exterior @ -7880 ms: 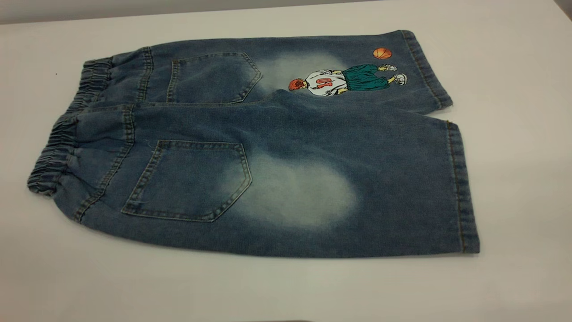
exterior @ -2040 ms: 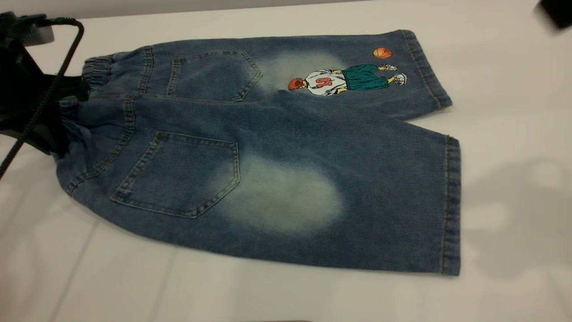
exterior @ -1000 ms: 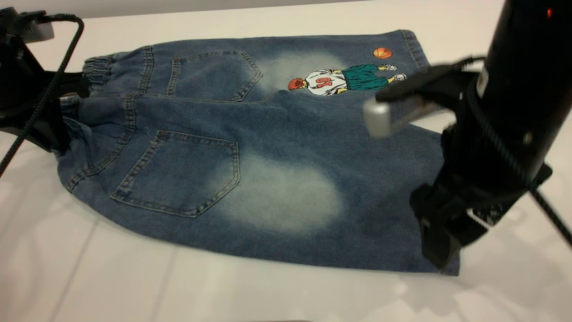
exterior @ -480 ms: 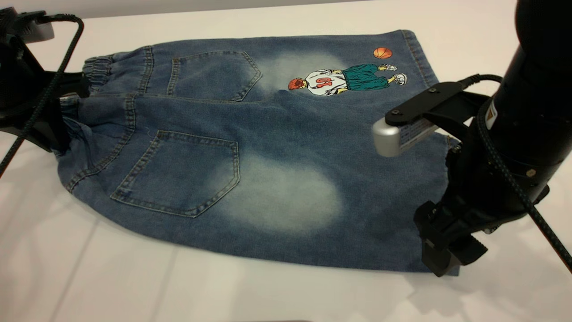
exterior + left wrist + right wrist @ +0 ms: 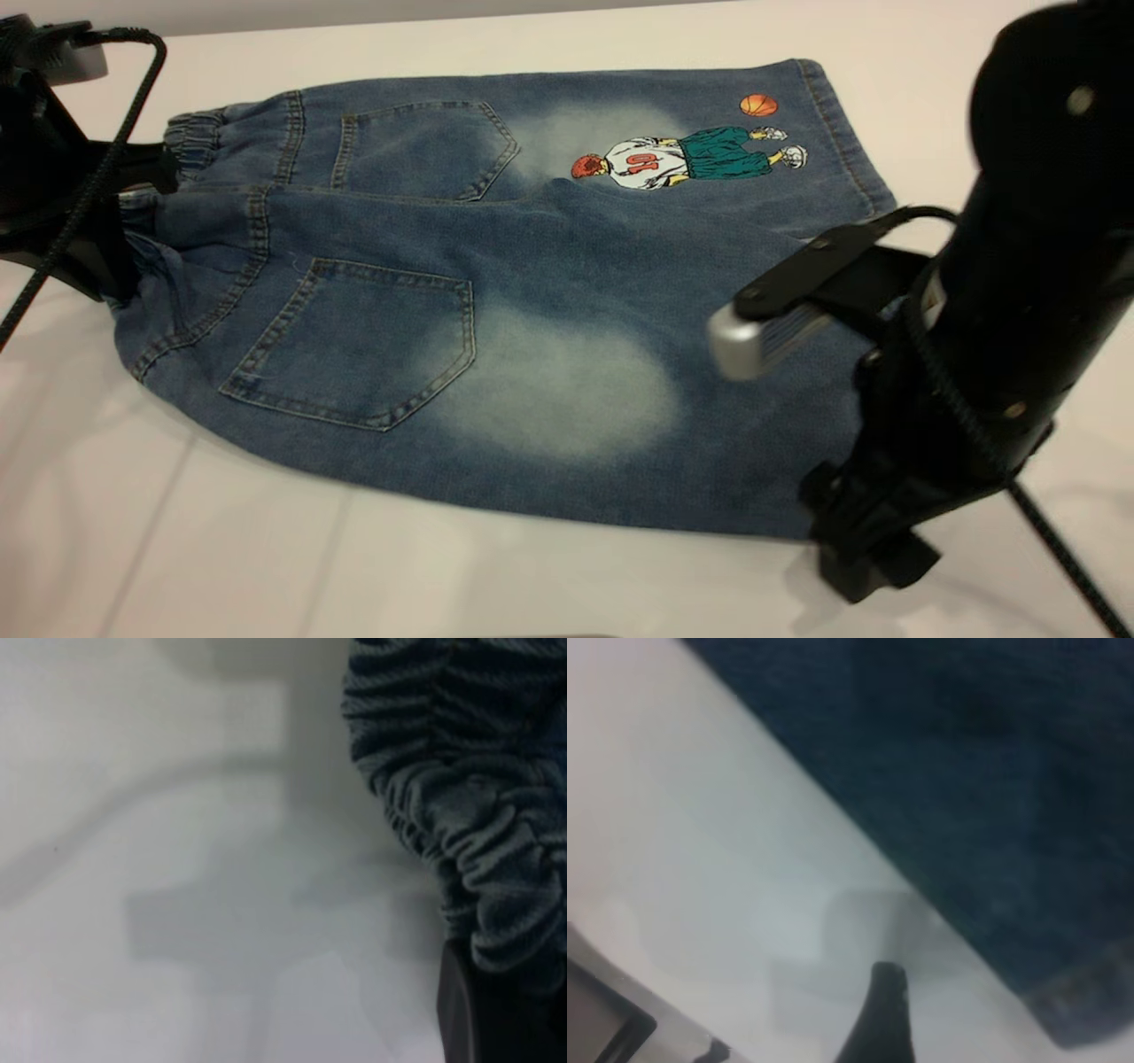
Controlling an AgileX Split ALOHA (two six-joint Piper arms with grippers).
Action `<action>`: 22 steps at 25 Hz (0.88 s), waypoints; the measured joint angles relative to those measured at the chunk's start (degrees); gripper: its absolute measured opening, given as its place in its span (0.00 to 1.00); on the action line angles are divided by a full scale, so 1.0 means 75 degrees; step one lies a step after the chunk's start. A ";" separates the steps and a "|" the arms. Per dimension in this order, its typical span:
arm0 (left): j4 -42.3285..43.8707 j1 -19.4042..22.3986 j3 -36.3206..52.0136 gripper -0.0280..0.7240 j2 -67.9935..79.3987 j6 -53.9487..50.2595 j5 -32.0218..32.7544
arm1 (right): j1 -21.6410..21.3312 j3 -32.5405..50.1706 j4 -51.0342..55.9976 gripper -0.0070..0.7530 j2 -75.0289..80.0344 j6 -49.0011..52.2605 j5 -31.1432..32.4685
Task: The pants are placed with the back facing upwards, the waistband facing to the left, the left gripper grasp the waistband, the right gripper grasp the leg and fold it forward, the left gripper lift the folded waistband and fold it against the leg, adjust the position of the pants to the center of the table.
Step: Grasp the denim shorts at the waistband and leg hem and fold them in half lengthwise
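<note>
Lying flat on the large, smooth white table [image 5: 549, 585], back side up, are the pants [image 5: 532, 292], knee-length blue denim shorts with two back patch pockets. The waistband [image 5: 190, 133], a gathered, darker elastic denim band, faces the left side of the exterior view. The far leg carries a basketball-player print [image 5: 687, 155] with an orange ball beside it. The leg [image 5: 620, 390] nearer the camera is plain denim with a big pale faded oval, and its stitched hem points right.

The left gripper [image 5: 106, 257], a black claw trailing a black braided cable, sits at the waistband's near end, touching the bunched fabric. In the left wrist view, the ruched waistband [image 5: 469, 815] lies right against a black fingertip [image 5: 465, 1010], but whether the claw has closed on the cloth cannot be told.

The right gripper [image 5: 864, 554], a bulky black claw with a silver-grey block above it, is down at the near corner of the plain leg's hem. In the right wrist view, one dark fingertip [image 5: 881, 1014] sits over bare table just beside the denim edge [image 5: 992, 815]; how wide the claw stands cannot be told.
</note>
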 joint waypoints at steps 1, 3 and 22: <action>0.0000 0.0000 0.0000 0.12 0.0000 0.0000 0.0000 | 0.0052 0.0000 0.0009 0.79 0.0026 0.0000 -0.0062; 0.0000 0.0000 0.0000 0.12 0.0000 0.0000 0.0000 | 0.0068 0.0000 0.0009 0.79 0.0035 0.0000 -0.0192; -0.0182 -0.0006 0.0000 0.12 -0.0045 0.0000 0.0144 | 0.0061 -0.0076 0.0031 0.04 0.0053 0.0060 -0.0510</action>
